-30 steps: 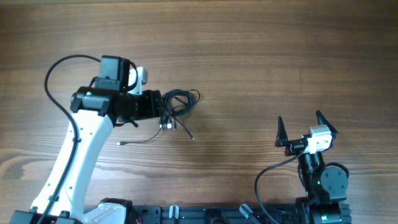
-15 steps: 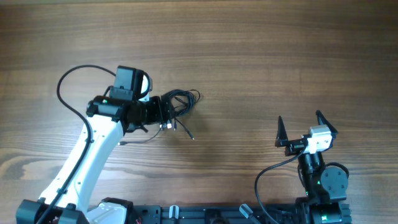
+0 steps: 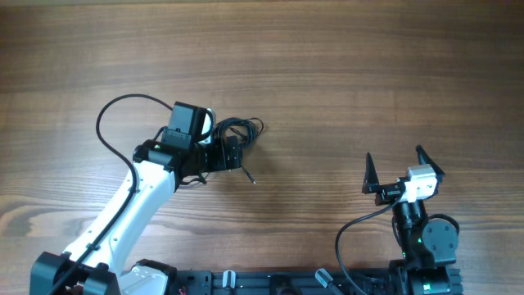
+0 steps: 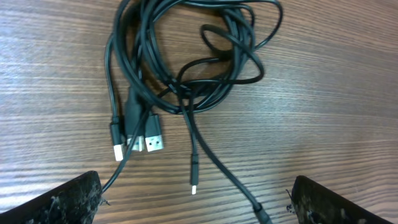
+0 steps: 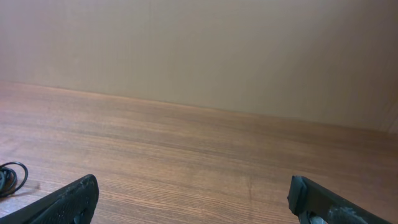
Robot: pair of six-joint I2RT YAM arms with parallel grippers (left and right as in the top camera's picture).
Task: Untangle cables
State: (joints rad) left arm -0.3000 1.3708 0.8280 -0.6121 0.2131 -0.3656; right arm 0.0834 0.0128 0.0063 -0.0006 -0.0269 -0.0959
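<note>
The cables [image 4: 186,62] lie as a tangled coil of thin black cords on the wooden table. Three plug ends [image 4: 140,142] sit side by side at the coil's lower left. A white-tipped plug [image 4: 194,180] points toward me between the jaws. My left gripper [image 4: 196,208] is open, its fingers [image 4: 62,202] wide apart on either side of the loose ends and touching none of them. In the overhead view the left gripper [image 3: 223,154] sits at the coil's [image 3: 239,131] left edge. My right gripper [image 3: 395,164] is open and holds nothing, far to the right.
The right wrist view shows bare wood, a beige wall behind, and a bit of cable loop [image 5: 9,177] at its left edge. The left arm's own thick black cable [image 3: 115,115] arcs over the table. One cord end [image 3: 250,176] trails toward the table's middle.
My left arm has swung to the right, closer over the coil, and its jaws have opened wider. The right arm has not moved.
</note>
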